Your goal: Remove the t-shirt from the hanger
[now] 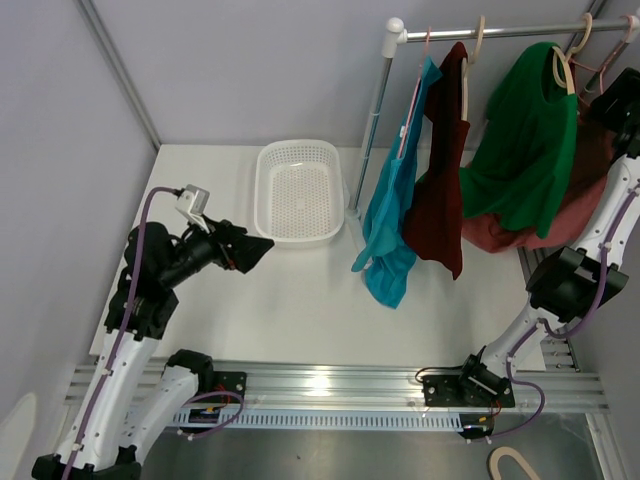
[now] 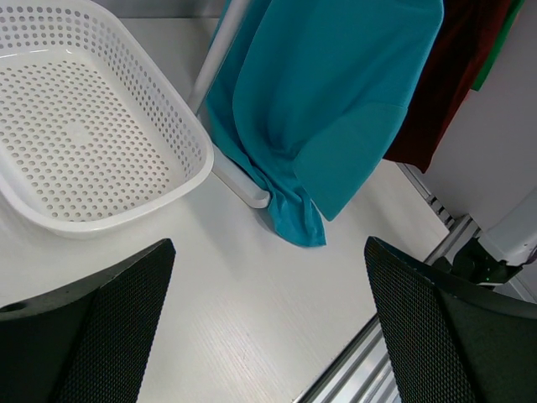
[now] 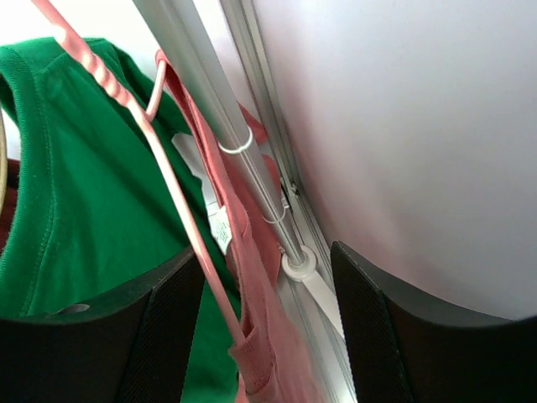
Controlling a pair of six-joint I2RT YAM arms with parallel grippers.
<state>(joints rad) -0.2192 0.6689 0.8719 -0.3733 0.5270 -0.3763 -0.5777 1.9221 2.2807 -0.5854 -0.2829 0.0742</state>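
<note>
Several t-shirts hang on hangers from a metal rail (image 1: 500, 30): teal (image 1: 390, 210), dark red (image 1: 440, 180), green (image 1: 520, 140) and salmon-pink (image 1: 580, 190) at the far right. My right gripper (image 1: 612, 98) is raised by the rail's right end. In the right wrist view it (image 3: 264, 252) is open, with the pink shirt's collar (image 3: 252, 252) and the pink hanger's arm (image 3: 172, 189) between its jaws, not clamped. The green shirt (image 3: 75, 193) hangs just left. My left gripper (image 1: 255, 250) is open and empty above the table, also in its wrist view (image 2: 267, 252).
A white perforated basket (image 1: 298, 190) sits on the table left of the rack's upright pole (image 1: 368, 130). The rack's right pole (image 3: 218, 117) and its foot (image 3: 299, 263) stand close to the side wall. An aluminium rail (image 1: 330, 385) runs along the near edge.
</note>
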